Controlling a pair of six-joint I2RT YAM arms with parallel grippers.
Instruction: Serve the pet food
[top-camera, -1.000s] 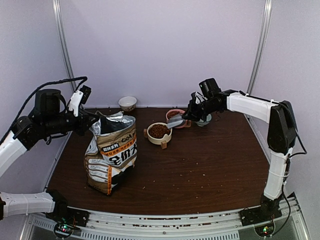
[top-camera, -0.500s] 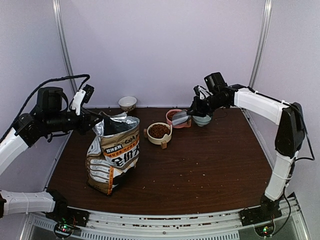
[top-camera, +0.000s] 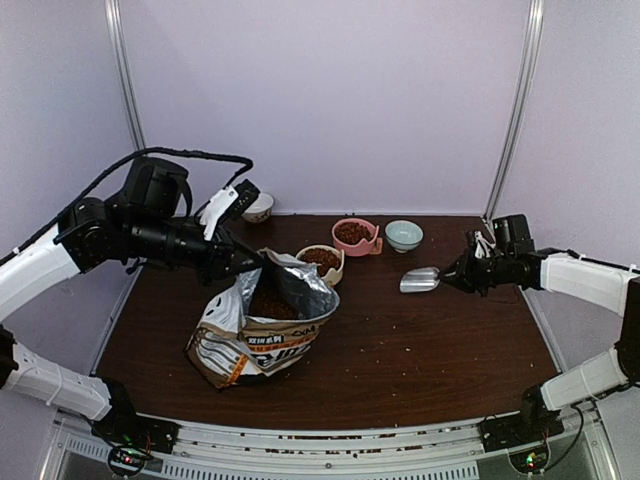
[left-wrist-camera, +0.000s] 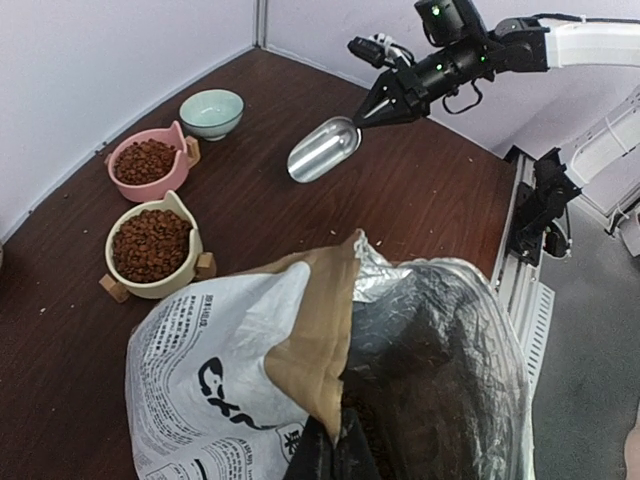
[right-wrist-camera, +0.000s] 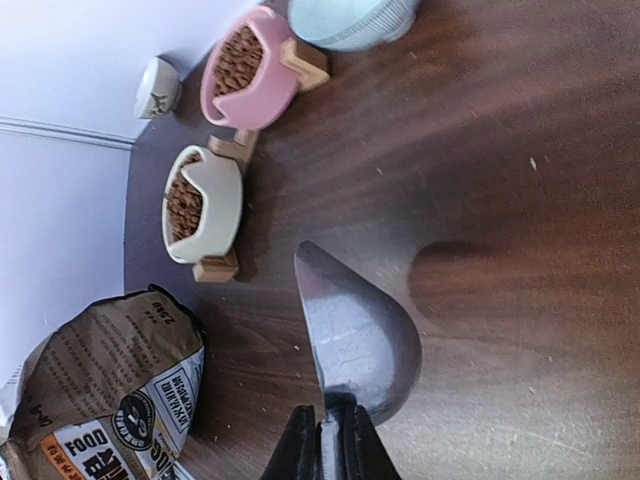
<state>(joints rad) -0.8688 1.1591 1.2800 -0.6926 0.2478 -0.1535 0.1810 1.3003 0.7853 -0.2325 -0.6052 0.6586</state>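
Pet food fills a cream bowl (top-camera: 318, 259) and a pink bowl (top-camera: 352, 233), and shows brown inside the open bag (top-camera: 255, 335). My left gripper (top-camera: 252, 265) is shut on the bag's top rim and holds it tilted open toward the right. In the left wrist view its fingers (left-wrist-camera: 338, 432) pinch the brown flap over the foil-lined mouth. My right gripper (top-camera: 462, 273) is shut on the handle of a silver scoop (top-camera: 420, 280), held low over the table's right side. The scoop (right-wrist-camera: 355, 335) is empty in the right wrist view, clamped at the gripper (right-wrist-camera: 328, 420).
An empty light-blue bowl (top-camera: 404, 235) stands right of the pink bowl. A small white bowl (top-camera: 262, 205) sits at the back wall behind my left arm. Stray kibble crumbs dot the brown table (top-camera: 420, 350). Metal frame posts stand at both back corners.
My right arm has drawn the scoop back from the bowls to the table's right side. My left gripper has pulled the bag's top rightward, tilting it over and opening its mouth.
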